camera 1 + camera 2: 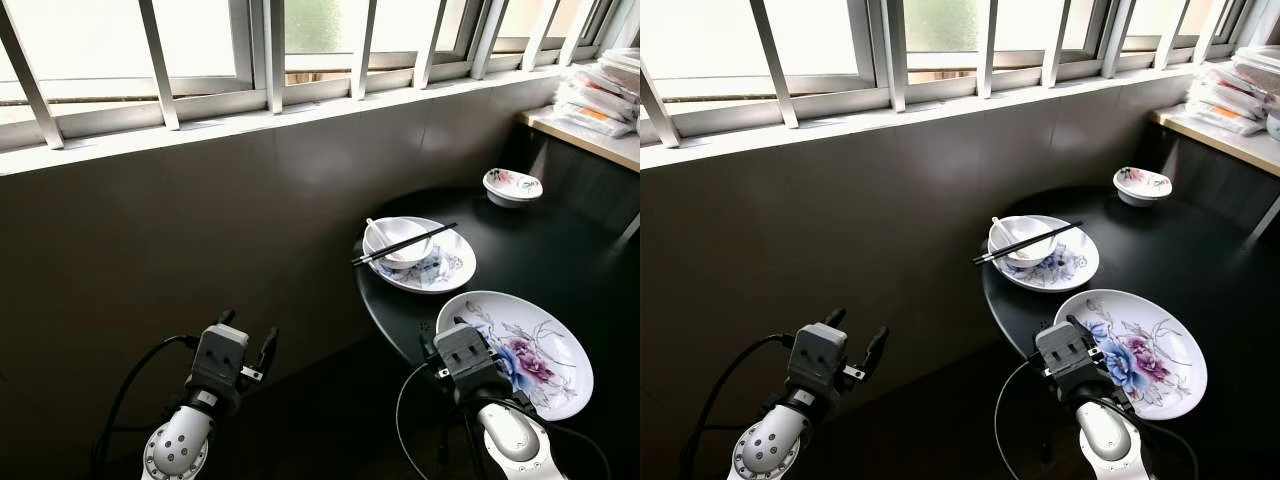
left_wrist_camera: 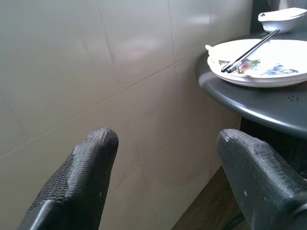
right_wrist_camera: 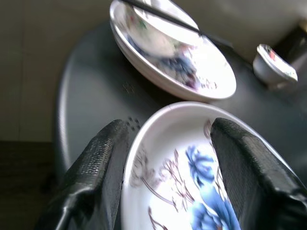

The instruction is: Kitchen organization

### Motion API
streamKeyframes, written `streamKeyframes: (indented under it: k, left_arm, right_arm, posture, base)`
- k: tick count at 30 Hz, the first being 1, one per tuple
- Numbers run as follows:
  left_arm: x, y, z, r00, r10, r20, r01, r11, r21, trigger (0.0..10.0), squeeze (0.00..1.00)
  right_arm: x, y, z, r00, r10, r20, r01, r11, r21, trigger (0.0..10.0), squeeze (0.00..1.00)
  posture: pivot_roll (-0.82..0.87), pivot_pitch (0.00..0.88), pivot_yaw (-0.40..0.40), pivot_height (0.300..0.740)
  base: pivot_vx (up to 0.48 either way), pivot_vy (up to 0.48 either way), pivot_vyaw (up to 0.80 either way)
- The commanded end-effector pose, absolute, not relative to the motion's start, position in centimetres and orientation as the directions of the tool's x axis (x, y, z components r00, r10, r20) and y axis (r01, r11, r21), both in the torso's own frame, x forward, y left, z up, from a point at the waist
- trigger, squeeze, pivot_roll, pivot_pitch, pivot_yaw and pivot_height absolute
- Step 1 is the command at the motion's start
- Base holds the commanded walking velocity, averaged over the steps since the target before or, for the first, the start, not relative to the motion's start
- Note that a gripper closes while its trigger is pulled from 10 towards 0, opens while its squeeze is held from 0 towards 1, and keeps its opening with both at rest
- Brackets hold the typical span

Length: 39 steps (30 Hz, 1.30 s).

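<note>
Three pieces of floral crockery sat on the round black table (image 1: 560,250), which stood against a tiled wall (image 1: 200,250) under a barred window (image 1: 270,50). Nearest the table's front edge lay a large floral plate (image 1: 545,345), white with blue and pink blossoms. Further back on the table, toward the wall, a second floral plate (image 1: 445,268) carried a white bowl (image 1: 398,240) with a spoon (image 1: 378,230) in it, and a pair of black chopsticks (image 1: 405,243) rested across the bowl's rim. Well beyond that, near the table's far side, stood a small floral bowl (image 1: 512,185). Past the table's far edge, a light counter (image 1: 590,140) held a stack of packets (image 1: 605,95).

The right gripper (image 3: 168,143) hovered at the table's front edge, its two black fingers (image 3: 103,158) spread wide on either side of the large plate's near rim; whether they touched it could not be told. The left gripper (image 2: 165,143) was off to the left of the table, facing the wall, its fingers (image 2: 91,158) likewise apart and holding nothing.
</note>
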<state>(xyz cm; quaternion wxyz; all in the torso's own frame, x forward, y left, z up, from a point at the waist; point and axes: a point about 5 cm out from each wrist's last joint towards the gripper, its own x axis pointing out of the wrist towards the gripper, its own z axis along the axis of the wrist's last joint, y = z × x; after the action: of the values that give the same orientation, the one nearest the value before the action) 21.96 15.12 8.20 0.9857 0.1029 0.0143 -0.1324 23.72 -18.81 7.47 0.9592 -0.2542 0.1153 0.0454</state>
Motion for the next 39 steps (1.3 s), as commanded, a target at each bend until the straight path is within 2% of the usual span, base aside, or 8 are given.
streamKeyframes:
  k: [1,32,33,34,35,37,38,39]
  left_arm:
    - [22.0,15.0,8.3,0.963,-0.264,-0.056,0.27,0.942,0.198,10.0,0.0]
    - [22.0,14.8,8.2,0.964,-0.26,-0.059,0.266,0.945,0.192,10.0,0.0]
    - [21.9,14.7,8.2,0.964,-0.259,-0.059,0.265,0.945,0.191,10.0,0.0]
    - [21.9,14.7,8.2,0.964,-0.258,-0.059,0.265,0.945,0.19,10.0,0.0]
    - [21.9,14.7,8.2,0.964,-0.258,-0.06,0.265,0.945,0.19,10.0,0.0]
    - [21.9,14.7,8.2,0.964,-0.258,-0.061,0.265,0.946,0.189,10.0,0.0]
    - [21.9,14.8,8.2,0.964,-0.258,-0.063,0.265,0.946,0.188,10.0,0.0]
    - [21.9,14.8,8.2,0.964,-0.258,-0.064,0.265,0.946,0.188,10.0,0.0]
  right_arm:
    - [23.8,-19.2,7.0,0.957,0.012,-0.289,-0.147,0.881,-0.45,10.0,0.0]
    - [24.5,-19.5,5.9,0.827,-0.008,-0.562,-0.268,0.873,-0.408,10.0,0.0]
    - [24.5,-19.7,6.0,0.828,-0.031,-0.56,-0.249,0.875,-0.416,8.7,0.0]
    - [24.6,-19.8,6.0,0.827,-0.042,-0.561,-0.243,0.873,-0.423,4.5,0.0]
    - [24.6,-19.8,6.0,0.825,-0.048,-0.563,-0.24,0.872,-0.426,2.4,0.0]
    - [24.6,-19.9,6.0,0.823,-0.054,-0.565,-0.236,0.873,-0.427,2.4,0.0]
    - [24.5,-19.9,6.0,0.821,-0.067,-0.567,-0.226,0.874,-0.43,0.0,0.0]
    - [24.5,-19.9,6.0,0.819,-0.072,-0.57,-0.219,0.878,-0.426,0.0,0.0]
  posture:
    - [0.01,0.0,-0.036,0.74]
    - [0.02,0.0,-0.053,0.74]
    - [0.02,0.0,-0.054,0.74]
    - [0.02,0.0,-0.054,0.74]
    - [0.02,0.0,-0.054,0.74]
    - [0.02,0.0,-0.053,0.74]
    - [0.02,0.0,-0.053,0.74]
    - [0.02,0.0,-0.053,0.74]
  base:
    - [0.0,0.0,0.0]
    - [0.0,0.0,0.0]
    - [0.0,0.0,0.0]
    - [0.0,0.0,0.0]
    - [0.0,0.0,0.0]
    - [0.0,0.0,0.0]
    - [0.0,0.0,0.0]
    - [0.0,0.0,0.0]
